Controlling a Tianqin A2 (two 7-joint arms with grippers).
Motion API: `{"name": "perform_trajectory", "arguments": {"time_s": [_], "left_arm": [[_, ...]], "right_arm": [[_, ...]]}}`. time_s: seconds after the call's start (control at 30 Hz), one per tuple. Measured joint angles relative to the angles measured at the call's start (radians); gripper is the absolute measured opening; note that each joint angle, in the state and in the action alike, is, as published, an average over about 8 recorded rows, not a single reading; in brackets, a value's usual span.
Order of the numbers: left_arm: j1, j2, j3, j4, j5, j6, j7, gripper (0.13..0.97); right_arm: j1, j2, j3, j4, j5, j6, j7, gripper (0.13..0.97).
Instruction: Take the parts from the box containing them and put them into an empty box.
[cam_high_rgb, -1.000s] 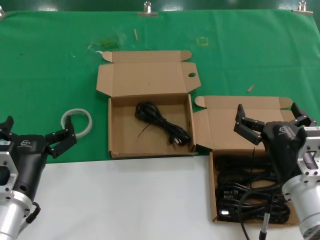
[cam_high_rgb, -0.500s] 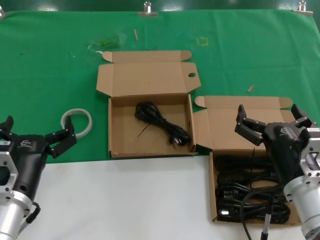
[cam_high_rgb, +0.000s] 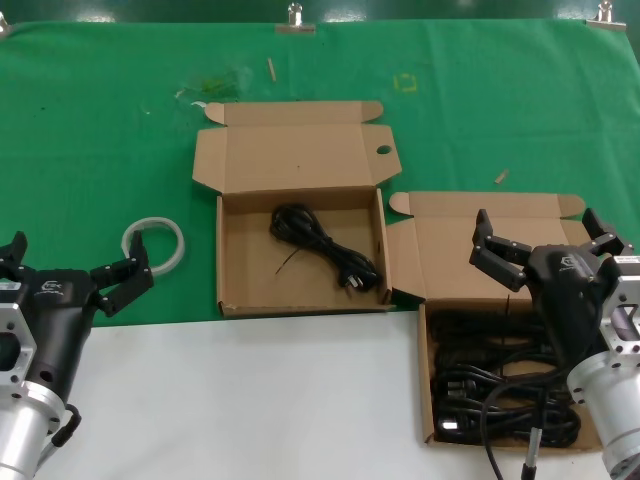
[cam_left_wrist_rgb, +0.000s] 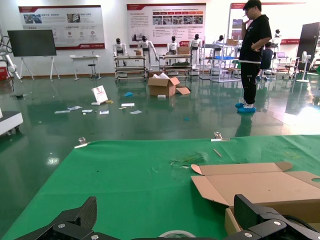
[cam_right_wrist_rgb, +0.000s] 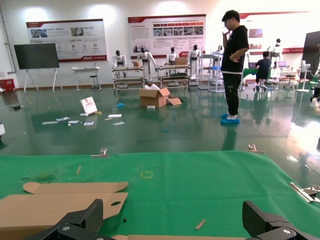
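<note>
Right gripper (cam_high_rgb: 545, 245) hangs with jaws spread wide and nothing between them, poised over the far part of the source box's open winged lid. The remaining power cords (cam_high_rgb: 490, 385) lie as a tangled black heap well toward the robot from the fingertips; individual bundles are hard to separate, but the strands run mostly side to side across the box floor. Judgement: the next move is back over the heap and down, with the jaws set crossways to those strands. The receiving box (cam_high_rgb: 300, 300) sits well apart to the gripper's left, open, with one cord (cam_high_rgb: 325, 248) already lying on its floor on a diagonal. Left gripper (cam_high_rgb: 70, 270) is parked low at the near left, fingers open and holding nothing, just beside the white ring (cam_high_rgb: 155, 243); it is well apart from the heap. The right arm is clearly nearer, so the pick looks like its job.
</note>
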Motion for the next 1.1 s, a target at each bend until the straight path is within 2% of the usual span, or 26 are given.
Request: {"name": "perform_trajectory", "arguments": {"time_s": [1.1], "left_arm": [[0.0, 0.0, 0.0, 0.0, 0.0, 0.0, 0.0, 0.965]], "right_arm": [[0.0, 0.0, 0.0, 0.0, 0.0, 0.0, 0.0, 0.966]]}}
